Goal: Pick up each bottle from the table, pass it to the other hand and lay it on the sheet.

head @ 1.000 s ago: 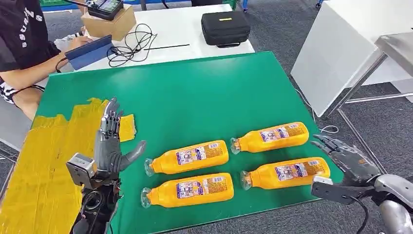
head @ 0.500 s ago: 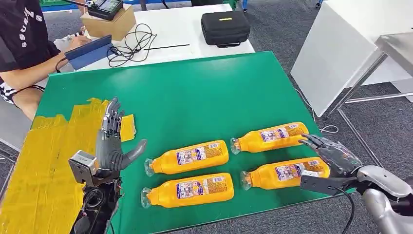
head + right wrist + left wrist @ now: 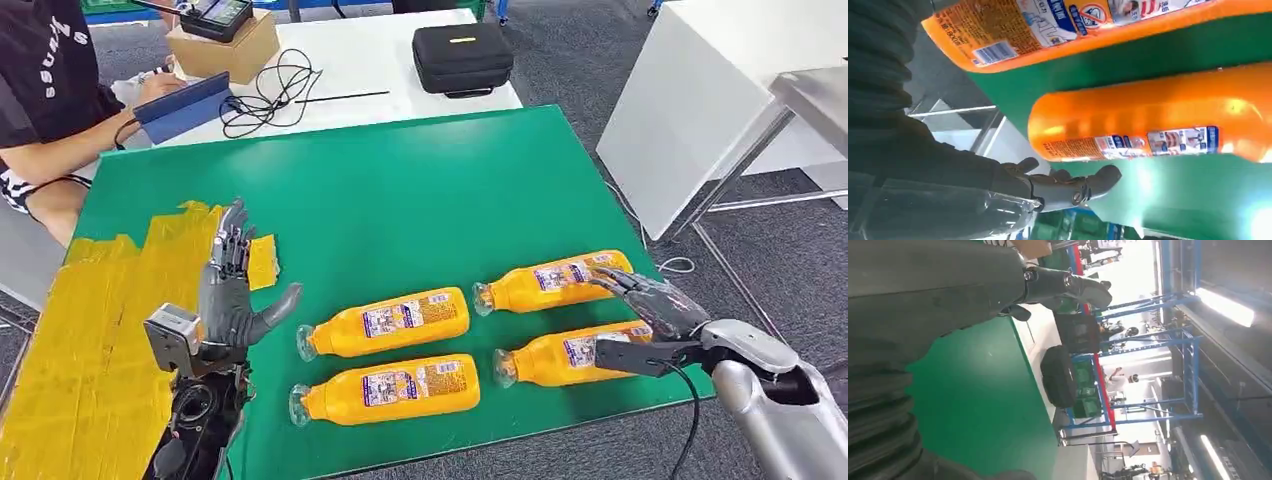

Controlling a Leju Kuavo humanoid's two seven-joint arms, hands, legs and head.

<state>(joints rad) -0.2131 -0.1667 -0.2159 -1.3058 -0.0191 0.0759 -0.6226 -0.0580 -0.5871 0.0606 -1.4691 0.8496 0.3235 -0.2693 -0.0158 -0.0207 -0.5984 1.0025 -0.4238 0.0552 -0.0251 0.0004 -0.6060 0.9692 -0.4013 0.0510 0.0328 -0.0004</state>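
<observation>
A: Where are the bottles lying?

B: All four are lying flat on the green table [image 3: 420,190], none on the yellow sheet [image 3: 90,350]. Near-left bottle [image 3: 390,388], far-left bottle [image 3: 392,321], near-right bottle [image 3: 560,358], far-right bottle [image 3: 555,280]. So I'm judging nothing is done; four picks, passes and lays are left.

A: What's your right hand doing?

B: I'm hovering the right hand [image 3: 655,305] over the base ends of the two right bottles, fingers spread, gripping nothing. Touching or not, I'm unable to tell.

A: And the left?

B: I'm holding the left hand [image 3: 232,290] upright just beside the sheet's edge, fingers straight and close, thumb out, holding nothing, waiting for a pass.
</observation>
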